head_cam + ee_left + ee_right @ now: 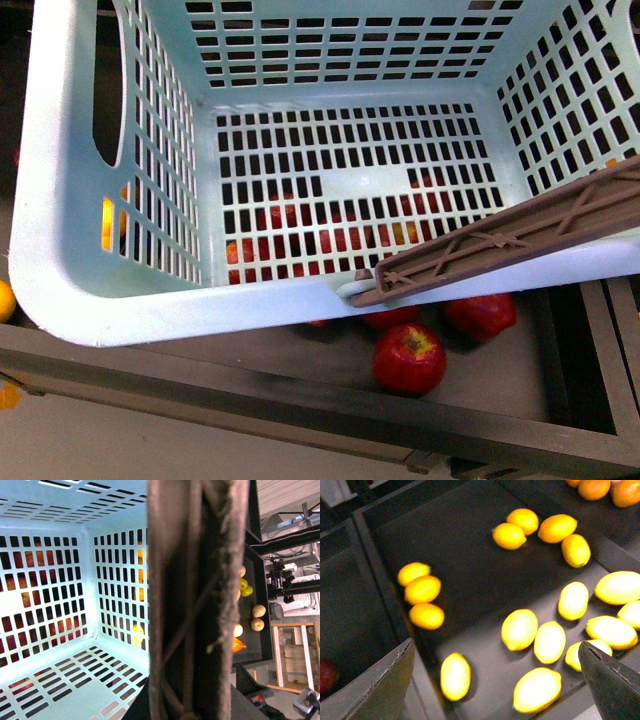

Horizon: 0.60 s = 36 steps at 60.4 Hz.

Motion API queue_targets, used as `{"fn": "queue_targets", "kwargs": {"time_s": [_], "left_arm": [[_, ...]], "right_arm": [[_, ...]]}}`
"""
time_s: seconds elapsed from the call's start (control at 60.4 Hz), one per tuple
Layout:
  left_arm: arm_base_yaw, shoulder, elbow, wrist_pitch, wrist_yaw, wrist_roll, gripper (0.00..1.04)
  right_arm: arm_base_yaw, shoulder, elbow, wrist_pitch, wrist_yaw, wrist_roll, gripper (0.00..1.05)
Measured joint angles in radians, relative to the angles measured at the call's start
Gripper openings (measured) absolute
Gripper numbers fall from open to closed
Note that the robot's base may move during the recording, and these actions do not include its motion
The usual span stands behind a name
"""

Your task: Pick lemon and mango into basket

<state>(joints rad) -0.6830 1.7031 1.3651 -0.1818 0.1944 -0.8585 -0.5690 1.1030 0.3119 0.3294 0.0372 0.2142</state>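
On the left, the basket (60,200) hangs tilted above a dark tray (520,400) of red apples (409,358), and its slotted floor is bare, so neither fruit is in yet. In the left wrist view the brown handle (197,600) fills the middle of the picture. We judge that the left pincer carries the basket by it, but only its fingertips show, so we cannot tell how it stands.

Further right, the right pincer (496,645) hovers spread wide and empty over another tray (460,545) of yellow fruit. A plump lemon (519,629) lies almost under the gap, and a longer fruit near the far finger may be the mango (612,632).

We judge that we are reaching for the first pick. The next move calls for dropping straight down over that one lemon without nudging its close neighbour (549,641).
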Motion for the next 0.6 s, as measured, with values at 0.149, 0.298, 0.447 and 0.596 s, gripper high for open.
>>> {"fn": "queue_targets", "kwargs": {"time_s": [0.149, 0.298, 0.447, 0.596], "left_arm": [[0.0, 0.0, 0.0, 0.0, -0.002, 0.001, 0.05], [0.0, 0.0, 0.0, 0.0, 0.005, 0.001, 0.05], [0.0, 0.0, 0.0, 0.0, 0.005, 0.001, 0.05], [0.0, 0.0, 0.0, 0.0, 0.002, 0.001, 0.05]], "right_arm": [[-0.044, 0.483, 0.193, 0.124, 0.004, -0.002, 0.96], [-0.061, 0.846, 0.395, 0.1, 0.016, 0.029, 0.96], [-0.06, 1.058, 0.552, 0.038, 0.021, 0.084, 0.96], [-0.046, 1.176, 0.677, -0.011, 0.022, 0.139, 0.96]]}}
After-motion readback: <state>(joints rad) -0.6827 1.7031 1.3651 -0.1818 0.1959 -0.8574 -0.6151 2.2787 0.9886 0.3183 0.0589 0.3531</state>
